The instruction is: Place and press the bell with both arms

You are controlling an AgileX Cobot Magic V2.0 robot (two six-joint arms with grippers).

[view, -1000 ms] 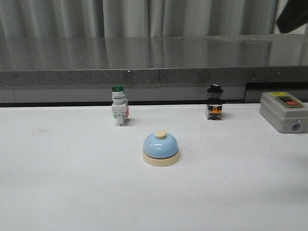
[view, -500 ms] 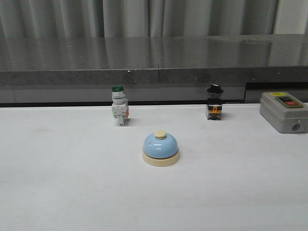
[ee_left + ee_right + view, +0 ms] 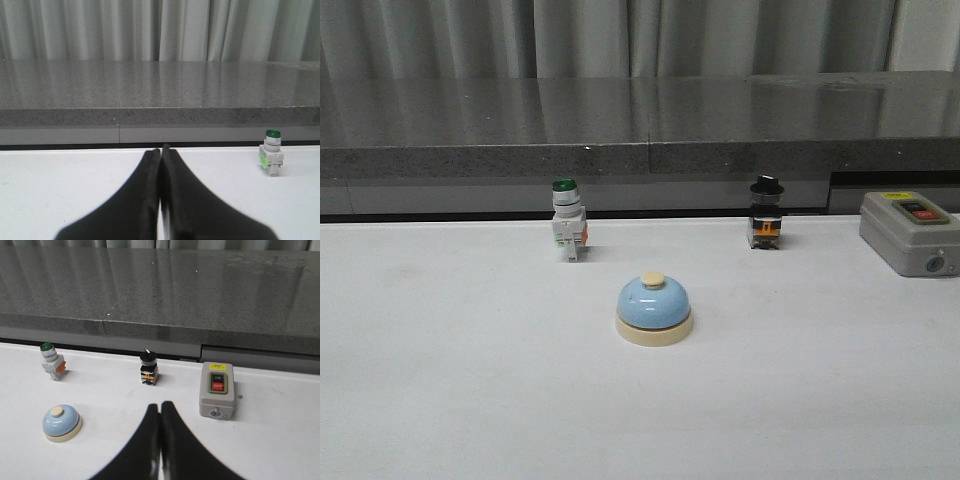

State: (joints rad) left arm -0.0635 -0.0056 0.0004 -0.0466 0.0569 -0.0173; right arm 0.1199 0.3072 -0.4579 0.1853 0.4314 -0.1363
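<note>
The light-blue bell (image 3: 654, 308) with cream base and cream button stands upright on the white table, free of both arms; it also shows in the right wrist view, the bell (image 3: 61, 422). Neither arm appears in the front view. My left gripper (image 3: 161, 150) is shut with nothing between its fingers, low over bare table, and the bell is out of its view. My right gripper (image 3: 160, 405) is shut and empty too, raised over the table, with the bell off to its side and well apart from it.
A green-capped white switch (image 3: 567, 232) and a black-capped switch (image 3: 766, 213) stand behind the bell near the table's back edge. A grey ON/OFF switch box (image 3: 908, 232) sits at the right. A dark stone ledge (image 3: 640, 120) runs behind the table.
A dark arm part that showed in the front view's top right corner earlier has left the frame. The bell and switches have not moved.
</note>
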